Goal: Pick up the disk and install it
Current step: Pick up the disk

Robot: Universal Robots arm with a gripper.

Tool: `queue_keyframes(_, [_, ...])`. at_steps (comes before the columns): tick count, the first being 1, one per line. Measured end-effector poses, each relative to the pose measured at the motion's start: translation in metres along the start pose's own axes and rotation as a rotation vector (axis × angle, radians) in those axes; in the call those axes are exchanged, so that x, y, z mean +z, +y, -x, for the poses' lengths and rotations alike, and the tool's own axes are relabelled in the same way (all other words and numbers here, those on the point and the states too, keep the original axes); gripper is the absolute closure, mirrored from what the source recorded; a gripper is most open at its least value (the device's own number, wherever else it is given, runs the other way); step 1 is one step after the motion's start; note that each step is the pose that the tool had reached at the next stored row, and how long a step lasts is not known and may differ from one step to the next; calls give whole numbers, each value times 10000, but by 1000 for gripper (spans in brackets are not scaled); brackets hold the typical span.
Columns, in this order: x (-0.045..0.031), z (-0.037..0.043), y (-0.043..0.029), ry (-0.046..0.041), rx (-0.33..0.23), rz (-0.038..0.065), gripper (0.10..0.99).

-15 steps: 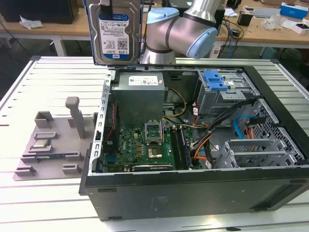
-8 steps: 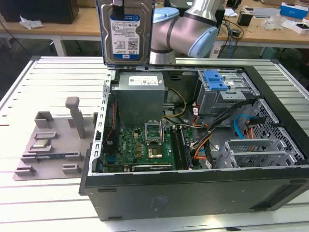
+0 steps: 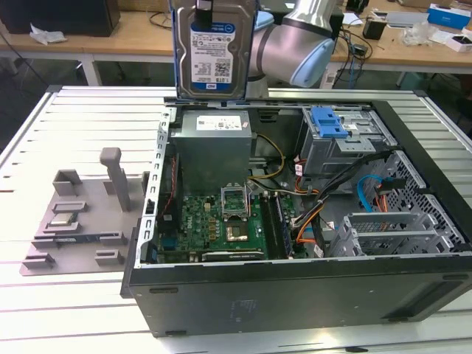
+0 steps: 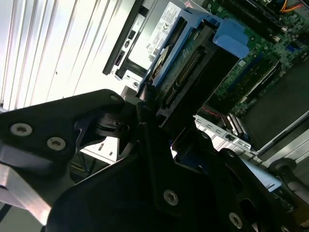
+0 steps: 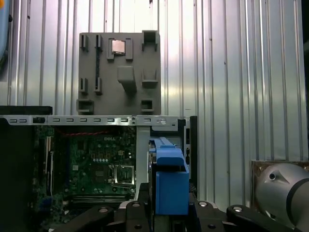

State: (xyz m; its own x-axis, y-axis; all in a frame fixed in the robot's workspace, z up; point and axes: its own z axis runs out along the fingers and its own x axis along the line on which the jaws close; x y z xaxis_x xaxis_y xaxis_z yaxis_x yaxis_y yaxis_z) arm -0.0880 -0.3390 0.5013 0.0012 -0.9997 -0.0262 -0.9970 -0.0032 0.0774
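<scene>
Disk (image 3: 212,51), flat silver metal with white-and-blue label and blue side rails: gripped upright in closed black hand (image 5: 169,210), above far edge of open black computer case (image 3: 295,287).

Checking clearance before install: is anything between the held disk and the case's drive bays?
Nothing visible does. The end effector holds the disk upright in open air above the case's far edge. An orange cable and a blue cable lie beside the drive cage at the exterior view's right.
</scene>
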Motion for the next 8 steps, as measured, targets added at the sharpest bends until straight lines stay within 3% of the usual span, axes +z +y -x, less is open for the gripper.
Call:
queue_keyframes(5, [0,-20,-10,-2,0,-1,722])
queue_keyframes(8, [-3,-108,-9,-2,1,-1,722])
